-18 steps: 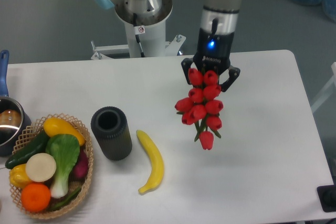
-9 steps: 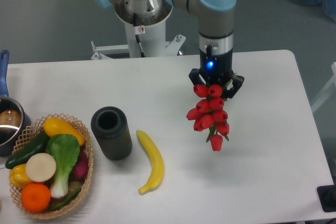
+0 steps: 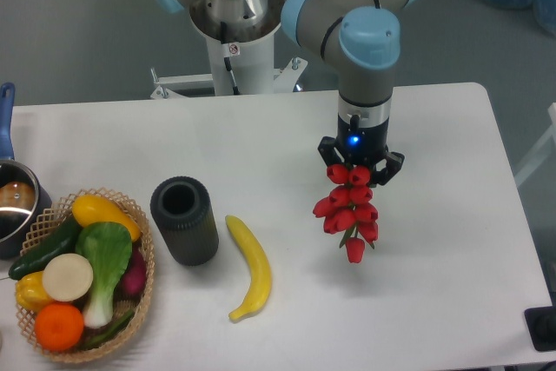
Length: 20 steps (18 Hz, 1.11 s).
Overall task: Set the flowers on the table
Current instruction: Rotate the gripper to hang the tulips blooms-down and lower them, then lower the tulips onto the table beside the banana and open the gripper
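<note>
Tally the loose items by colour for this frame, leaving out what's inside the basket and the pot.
Red: 1, the flowers
Yellow: 1, the banana
Black: 1, the cylinder cup
Tan: 1, the basket
Total: 4

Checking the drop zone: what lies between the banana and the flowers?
Nothing: in the fixed camera view, only bare white table separates the banana from the flowers held in the gripper.

The table (image 3: 434, 301) is white with rounded corners; on it stand a black cylinder (image 3: 184, 220), open at the top; just right of it lies 1 yellow banana (image 3: 249, 267); a wicker basket (image 3: 143, 288) of vegetables sits at the left; a pot (image 3: 16, 206) touches the left edge.
</note>
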Each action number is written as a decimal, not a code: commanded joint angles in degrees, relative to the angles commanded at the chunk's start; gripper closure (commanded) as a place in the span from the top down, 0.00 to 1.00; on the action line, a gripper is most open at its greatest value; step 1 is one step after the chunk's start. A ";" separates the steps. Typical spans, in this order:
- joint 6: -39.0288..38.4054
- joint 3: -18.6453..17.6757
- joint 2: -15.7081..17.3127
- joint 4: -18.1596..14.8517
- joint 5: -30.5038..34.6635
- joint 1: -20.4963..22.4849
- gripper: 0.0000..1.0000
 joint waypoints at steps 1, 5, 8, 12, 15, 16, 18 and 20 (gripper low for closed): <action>0.09 0.00 -0.70 0.00 -0.09 0.09 0.39; 0.09 -0.44 -3.17 -0.09 -0.26 0.79 0.39; 0.09 -0.88 -4.49 -0.09 -0.44 1.49 0.39; -0.09 -0.97 -6.42 0.00 -0.09 1.58 0.43; -0.09 -0.97 -7.39 0.00 -0.09 1.85 0.45; -0.09 -0.88 -7.74 0.00 -0.17 1.93 0.46; 0.00 -0.88 -8.44 0.09 -0.26 2.55 0.51; 0.18 -0.44 -8.53 0.26 -0.26 2.81 0.62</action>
